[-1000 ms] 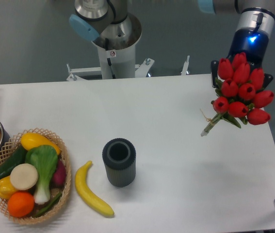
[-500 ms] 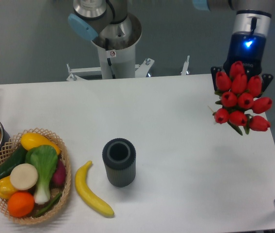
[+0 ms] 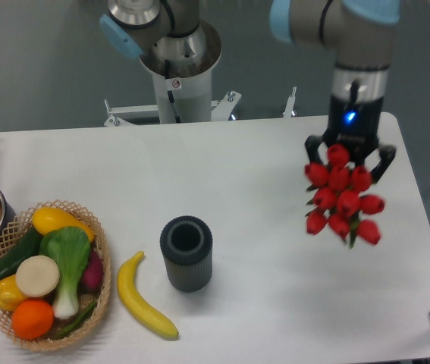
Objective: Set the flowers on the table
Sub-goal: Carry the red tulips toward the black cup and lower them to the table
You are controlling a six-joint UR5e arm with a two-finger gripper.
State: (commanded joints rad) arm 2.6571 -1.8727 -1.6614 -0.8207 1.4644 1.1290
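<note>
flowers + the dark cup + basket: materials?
Flowers: likely plastic or fabric; buds uniform saturated red. Dark cup: probably rubber or matte plastic; ribbed, no shine. Basket: woven wicker or rattan; open tan weave.

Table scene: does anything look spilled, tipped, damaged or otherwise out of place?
Nothing stands out. The flowers hang in the pincer above the table, not yet set down. The dark cylindrical cup stands upright, the banana lies beside it, and the vegetables sit inside the basket.
</note>
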